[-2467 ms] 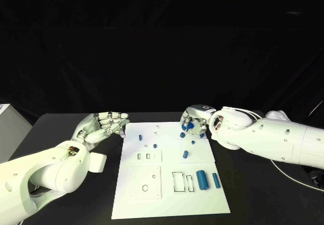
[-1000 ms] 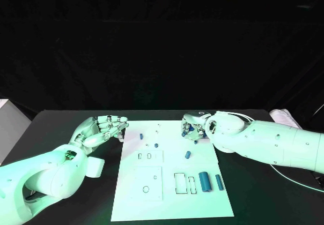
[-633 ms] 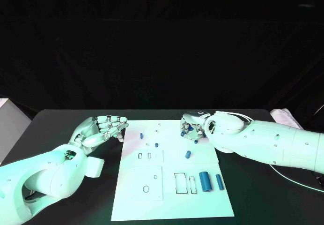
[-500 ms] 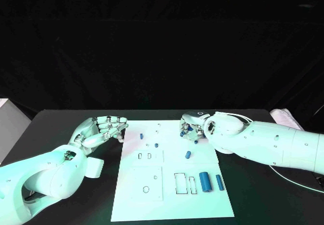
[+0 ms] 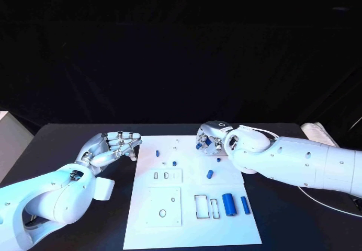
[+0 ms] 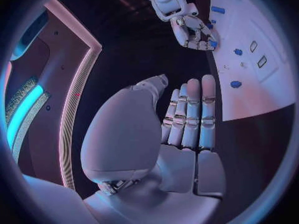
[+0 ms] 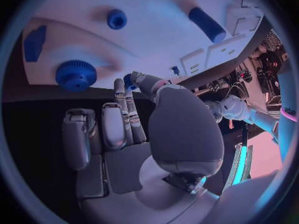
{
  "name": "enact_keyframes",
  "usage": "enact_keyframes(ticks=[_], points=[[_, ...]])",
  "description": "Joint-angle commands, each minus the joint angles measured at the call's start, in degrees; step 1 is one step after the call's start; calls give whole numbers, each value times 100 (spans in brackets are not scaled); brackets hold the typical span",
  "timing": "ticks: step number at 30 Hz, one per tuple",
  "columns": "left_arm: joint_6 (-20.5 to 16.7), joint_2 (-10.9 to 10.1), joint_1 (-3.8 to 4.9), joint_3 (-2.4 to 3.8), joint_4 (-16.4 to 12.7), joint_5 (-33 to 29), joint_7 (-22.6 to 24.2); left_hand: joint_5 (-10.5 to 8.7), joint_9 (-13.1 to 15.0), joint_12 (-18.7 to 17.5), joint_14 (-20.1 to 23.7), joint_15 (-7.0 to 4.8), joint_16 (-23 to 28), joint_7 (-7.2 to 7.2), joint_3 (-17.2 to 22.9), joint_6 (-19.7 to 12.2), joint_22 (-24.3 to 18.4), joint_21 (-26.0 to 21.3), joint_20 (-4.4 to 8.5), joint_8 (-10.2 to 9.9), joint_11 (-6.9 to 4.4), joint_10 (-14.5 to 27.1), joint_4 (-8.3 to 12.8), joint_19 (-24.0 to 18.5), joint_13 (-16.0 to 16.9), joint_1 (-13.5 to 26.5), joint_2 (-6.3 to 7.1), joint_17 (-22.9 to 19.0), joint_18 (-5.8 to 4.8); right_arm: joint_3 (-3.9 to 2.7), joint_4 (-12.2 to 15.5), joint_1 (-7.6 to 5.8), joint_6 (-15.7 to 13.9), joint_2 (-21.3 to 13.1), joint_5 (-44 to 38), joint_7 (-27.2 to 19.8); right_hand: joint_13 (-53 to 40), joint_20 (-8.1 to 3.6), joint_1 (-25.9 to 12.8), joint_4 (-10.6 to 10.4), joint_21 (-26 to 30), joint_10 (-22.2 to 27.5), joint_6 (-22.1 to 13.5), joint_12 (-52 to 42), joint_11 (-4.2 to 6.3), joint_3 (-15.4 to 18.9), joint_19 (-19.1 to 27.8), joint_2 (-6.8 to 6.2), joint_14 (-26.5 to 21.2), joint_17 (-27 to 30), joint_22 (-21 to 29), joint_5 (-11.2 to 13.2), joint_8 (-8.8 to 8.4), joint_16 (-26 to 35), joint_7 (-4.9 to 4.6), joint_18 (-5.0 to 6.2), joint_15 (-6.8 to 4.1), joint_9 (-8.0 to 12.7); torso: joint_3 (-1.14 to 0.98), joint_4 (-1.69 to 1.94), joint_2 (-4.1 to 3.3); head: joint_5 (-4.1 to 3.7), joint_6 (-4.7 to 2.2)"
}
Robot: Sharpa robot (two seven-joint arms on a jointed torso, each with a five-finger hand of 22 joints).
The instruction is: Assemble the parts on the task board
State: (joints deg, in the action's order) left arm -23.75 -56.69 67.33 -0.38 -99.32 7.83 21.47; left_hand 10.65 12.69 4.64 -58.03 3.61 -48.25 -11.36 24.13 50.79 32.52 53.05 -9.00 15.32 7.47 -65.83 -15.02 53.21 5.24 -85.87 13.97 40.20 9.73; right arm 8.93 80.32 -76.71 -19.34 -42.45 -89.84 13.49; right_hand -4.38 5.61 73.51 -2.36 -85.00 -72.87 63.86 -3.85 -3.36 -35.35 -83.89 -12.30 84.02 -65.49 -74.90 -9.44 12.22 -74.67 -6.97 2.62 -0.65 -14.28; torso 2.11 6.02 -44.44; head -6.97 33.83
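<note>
Right hand [image 5: 209, 142] sits over the far right corner of the task board [image 5: 189, 230], and in the right wrist view there's a small blue piece [image 7: 129, 80] pinched at the tips of its fingers [image 7: 118, 109], thumb pressed in against it. Just past those fingertips on the white plate lie a blue gear-like part [image 7: 76, 75], a small round blue part [image 7: 116, 19] and a longer blue cylinder [image 7: 207, 24], all apart from the hand. Left hand [image 5: 113, 145] is held up by the board's far left edge, over the black surface [image 5: 68, 137], fingers side by side and lightly curled, nothing in them. Nearest to it on the board is a small blue peg [image 5: 158, 153], close by but not touching. Down toward the near right of the board, two blue cylinders [image 5: 228, 204] lie side by side, well away from both hands.
</note>
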Motion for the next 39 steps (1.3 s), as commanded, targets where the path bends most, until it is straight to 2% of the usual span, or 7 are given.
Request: enact_keyframes(ticks=[1,9,12,16,22,28,39], points=[[108,-1,21,5,3,17,-1,-21,10,-16,33,3,-34,3,31,-25,4,12,-4,-17,13,37,12,-26,7,-33,-15,7,75,-8,-14,-13,-248,90,-4,264,-7,-49,-29,-14,-28,-41,17,-15,-11,-19,-235,16,161,3,-783,-15,57,-42,5,-95,-34,-136,7,14,-8,-11,-18],[112,8,30,6,14,17,-14,-20,12,-15,37,4,-40,1,41,-30,13,25,-5,-19,14,42,22,-32,8,-43,-15,6,75,-21,-274,-39,-374,420,-22,508,-6,-51,-63,-33,-25,-45,12,-7,-13,-13,-231,2,157,18,-778,-22,64,-39,5,-93,-34,-151,13,48,-18,-16,-25],[116,16,35,6,15,17,-18,-20,12,-15,37,4,-40,1,41,-30,13,25,-5,-19,14,42,22,-32,8,-43,-15,6,75,-23,-401,-43,-446,561,-42,569,-6,-52,-60,-31,-27,-46,11,-5,-9,-20,-232,5,156,19,-781,-33,66,-40,7,-94,-36,-157,15,46,-25,-13,-29],[125,36,40,6,26,18,-25,-21,13,-16,39,5,-43,-1,42,-34,17,30,-5,-20,17,46,23,-35,8,-39,-13,5,75,-24,-576,-46,-571,756,-120,700,-5,-53,-55,-26,-23,-47,7,-1,-7,-30,-229,6,156,19,-777,-53,70,-44,7,-93,-38,-166,-2,49,-29,21,-21],[139,45,43,6,39,18,-41,-22,14,-16,40,7,-45,-3,43,-36,19,34,-6,-21,18,48,22,-38,8,-37,-12,5,75,-25,-688,-47,-572,917,-165,744,-4,-56,-67,-20,-29,-50,-2,5,-10,-29,-233,-26,153,27,-787,-88,76,-45,2,-95,-37,-184,15,74,-28,32,-6],[144,51,46,6,48,18,-47,-24,15,-16,42,8,-47,-5,43,-39,22,38,-7,-22,20,50,20,-41,8,-32,-12,4,74,-25,-755,-32,-567,1049,-179,743,-3,-56,-74,-20,-33,-51,-5,6,-11,-28,-236,-35,152,33,-793,-102,78,-44,1,-96,-37,-190,9,60,-39,47,-9],[153,68,56,6,62,19,-55,-24,15,-16,42,8,-47,-5,43,-39,22,38,-7,-22,20,50,20,-41,8,-32,-12,4,74,-25,-868,-18,-572,1197,-194,799,-2,-56,-86,-25,-18,-49,-12,9,-13,-27,-224,-44,150,37,-772,-116,79,-44,-2,-91,-36,-197,20,65,-39,47,-22]])
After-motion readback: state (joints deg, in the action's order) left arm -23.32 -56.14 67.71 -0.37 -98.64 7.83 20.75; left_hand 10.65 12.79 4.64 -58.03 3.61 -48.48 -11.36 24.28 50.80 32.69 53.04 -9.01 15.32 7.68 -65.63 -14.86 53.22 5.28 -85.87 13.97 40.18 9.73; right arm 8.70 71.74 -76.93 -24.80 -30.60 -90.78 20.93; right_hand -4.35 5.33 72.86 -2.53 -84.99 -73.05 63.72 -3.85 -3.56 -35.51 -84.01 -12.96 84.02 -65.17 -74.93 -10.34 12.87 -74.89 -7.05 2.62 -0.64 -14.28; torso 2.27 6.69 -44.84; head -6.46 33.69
